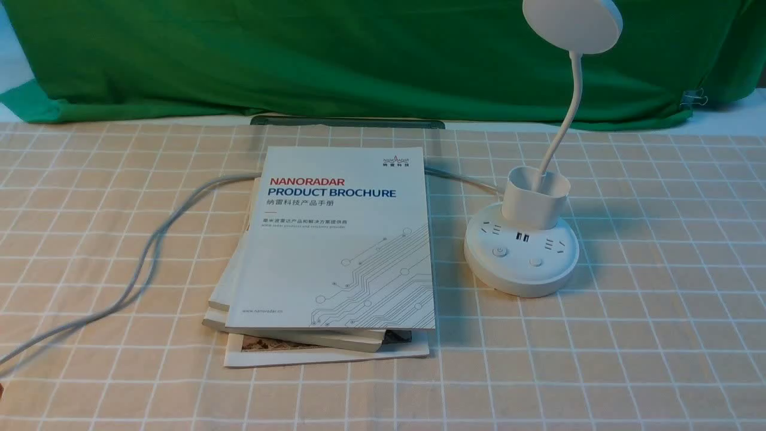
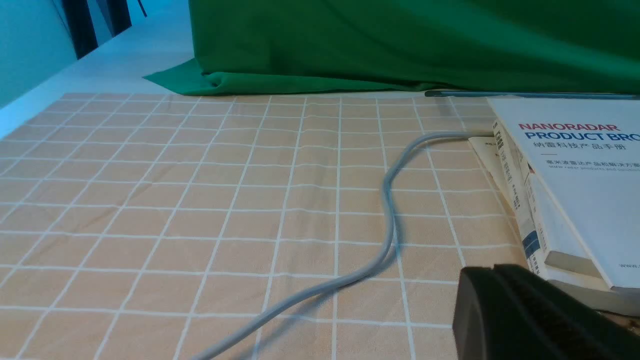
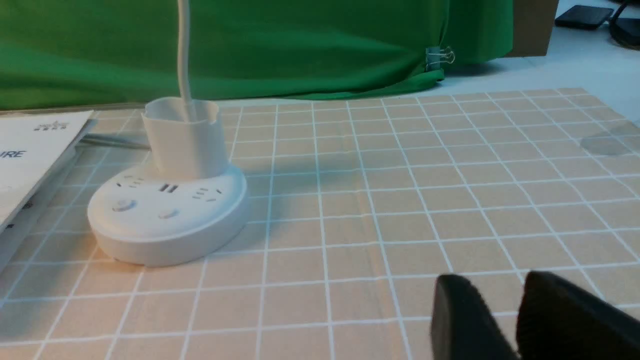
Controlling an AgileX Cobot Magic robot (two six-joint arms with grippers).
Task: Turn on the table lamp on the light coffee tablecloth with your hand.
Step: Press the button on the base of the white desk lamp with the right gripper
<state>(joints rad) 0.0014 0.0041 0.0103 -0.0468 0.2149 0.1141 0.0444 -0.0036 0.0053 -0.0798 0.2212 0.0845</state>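
Observation:
The white table lamp stands on the light coffee tablecloth at the right of the middle, its disc head up on a thin bent neck. Two round buttons sit on the front of its puck base. In the right wrist view the lamp is well off from my right gripper, which hovers low over bare cloth, open by a narrow gap and holding nothing. My left gripper is shut and empty, beside the books. Neither hand shows in the front view.
A stack of brochures lies left of the lamp. The lamp's grey cable runs from behind the stack toward the front left. A green backdrop cloth closes the far side, held at the right by a binder clip.

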